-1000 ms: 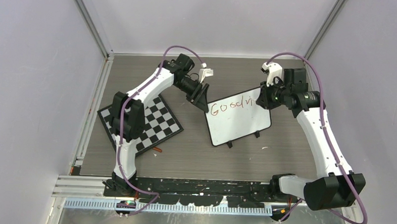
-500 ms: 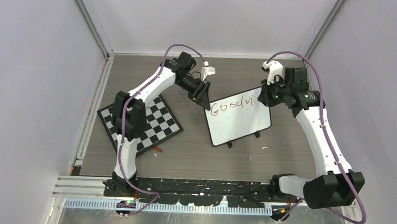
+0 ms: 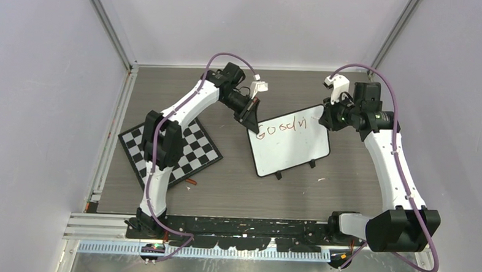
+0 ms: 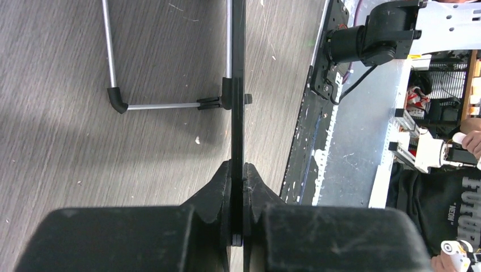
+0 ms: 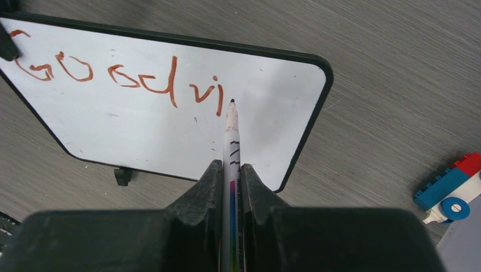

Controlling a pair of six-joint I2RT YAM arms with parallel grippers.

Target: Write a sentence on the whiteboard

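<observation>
Two arms share this step. The left gripper (image 4: 238,170) is pinched tight on the thin black edge of the whiteboard (image 3: 290,144), at its upper left corner as seen from above. The board sits in the middle of the table (image 3: 223,196), apparently propped on its feet and tilted back, its face up and toward the front of the table. The right gripper (image 5: 231,170) is closed narrow around a marker (image 5: 232,136), whose barrel runs out between the fingers with its dark tip just right of the last red-brown stroke. The sentence (image 5: 113,76) reads roughly "Good vi", on one line near the top edge. I cannot tell whether the tip touches the surface. Judgement: writing is under way and more than half done, with the next letter likely a "b". To do it well, start that stroke close beside the "i" but clear of it. Press lightly, because the board is braced at only one corner and a hard push near the free right end could swing or tip it. Little white remains to the right on this line, so letters must be compact or drop to a second line under "Good". The left clamp should not shift while the pen is down. The checkerboard (image 3: 195,146) lies well apart to the left and is no concern.
</observation>
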